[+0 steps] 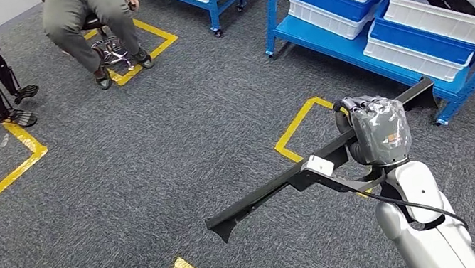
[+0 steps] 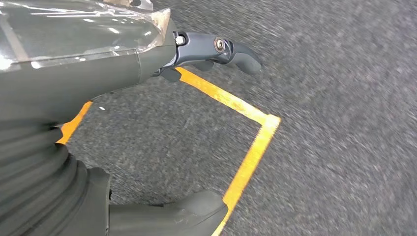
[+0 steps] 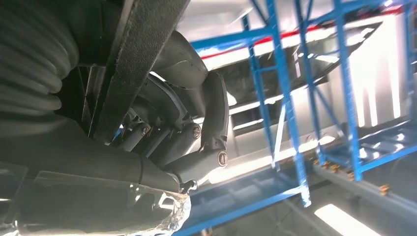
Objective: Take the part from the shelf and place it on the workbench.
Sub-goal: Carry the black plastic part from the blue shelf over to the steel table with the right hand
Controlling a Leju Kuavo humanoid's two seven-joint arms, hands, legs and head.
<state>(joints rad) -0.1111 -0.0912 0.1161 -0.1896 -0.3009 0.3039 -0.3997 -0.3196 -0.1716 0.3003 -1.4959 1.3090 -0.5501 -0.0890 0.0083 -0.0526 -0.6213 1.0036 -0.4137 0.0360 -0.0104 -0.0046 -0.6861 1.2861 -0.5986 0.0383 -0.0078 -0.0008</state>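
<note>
1. The right hand (image 1: pixel 379 127), right of centre in the head view, holds the long black part (image 1: pixel 312 169) nearer its upper-right end, so most of it sticks out to the lower left; the fingers (image 3: pixel 214 118) wrap around it in the right wrist view.
2. The part runs from lower centre up to the right, its far end by the blue shelf (image 1: pixel 350 44); off the shelf, it is judged in carriage.
3. The left hand (image 2: pixel 147 64) hangs over the floor, holding nothing, one finger (image 2: pixel 231 51) extended.
4. Grey carpet (image 1: pixel 185 142) bears yellow tape squares (image 1: pixel 301 120). White bins (image 1: pixel 440 19) sit on the shelf; a seated person (image 1: pixel 91 20) is at the upper left.
</note>
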